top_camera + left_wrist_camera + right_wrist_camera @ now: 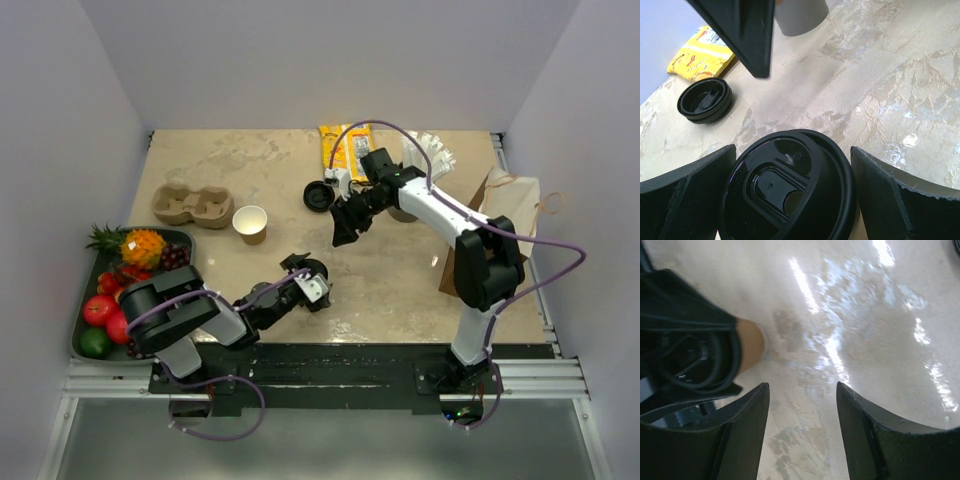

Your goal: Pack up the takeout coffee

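While the left gripper (792,149) stands at its widest around the lidded cup (790,192) without pinching it yet, we judge the step in hand to be taking that cup and carrying it to the carrier (185,203) at the far left of the table (400,300). Just right of the carrier stands the second cup (250,224), upright and uncovered. To grip well, we would lower the fingers below the lid's rim so they press the paper wall (squeezing the lid itself could pop it off). Then we would close gently and keep the cup upright. We would also steer around the uncovered cup, which sits close to the path toward the carrier. Further right, the spare lid (319,196) lies flat on the table. The right gripper (802,386) hovers near it, about half open and empty.
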Controlling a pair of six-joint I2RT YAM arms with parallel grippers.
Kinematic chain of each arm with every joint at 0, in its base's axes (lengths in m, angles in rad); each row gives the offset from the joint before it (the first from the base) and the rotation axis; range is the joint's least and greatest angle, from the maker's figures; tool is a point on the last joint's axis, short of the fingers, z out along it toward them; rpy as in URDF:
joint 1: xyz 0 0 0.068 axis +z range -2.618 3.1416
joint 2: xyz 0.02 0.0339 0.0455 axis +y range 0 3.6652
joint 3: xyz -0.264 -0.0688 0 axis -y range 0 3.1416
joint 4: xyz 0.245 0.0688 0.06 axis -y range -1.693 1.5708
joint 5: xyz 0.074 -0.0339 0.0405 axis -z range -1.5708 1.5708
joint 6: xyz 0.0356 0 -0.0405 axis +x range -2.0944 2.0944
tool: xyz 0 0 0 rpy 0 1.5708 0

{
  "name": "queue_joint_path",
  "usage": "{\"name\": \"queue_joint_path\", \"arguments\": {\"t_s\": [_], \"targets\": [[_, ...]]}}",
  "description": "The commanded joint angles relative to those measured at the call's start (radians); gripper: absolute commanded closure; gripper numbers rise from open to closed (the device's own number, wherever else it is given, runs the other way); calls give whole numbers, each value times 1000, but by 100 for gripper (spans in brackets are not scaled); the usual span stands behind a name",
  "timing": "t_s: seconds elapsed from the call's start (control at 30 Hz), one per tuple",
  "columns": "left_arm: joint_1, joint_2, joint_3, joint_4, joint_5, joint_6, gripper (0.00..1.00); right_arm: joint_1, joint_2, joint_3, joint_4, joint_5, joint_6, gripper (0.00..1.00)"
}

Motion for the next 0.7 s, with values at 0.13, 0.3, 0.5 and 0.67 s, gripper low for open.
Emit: {"name": "queue_joint_path", "arguments": {"t_s": [0.13, 0.3, 0.5, 0.67], "targets": [[-7, -5, -40, 574, 3, -37, 0, 32, -109, -8, -20, -255, 57, 36], [-13, 0, -40, 576, 7, -27, 0, 84, -74, -30, 9, -247, 86, 34], [-24, -6, -41, 576, 6, -21, 0, 132, -33, -38, 24, -178, 95, 34], [-24, -15, -50, 574, -10, -18, 0, 182, -24, -62, 9, -71, 98, 34]]}}
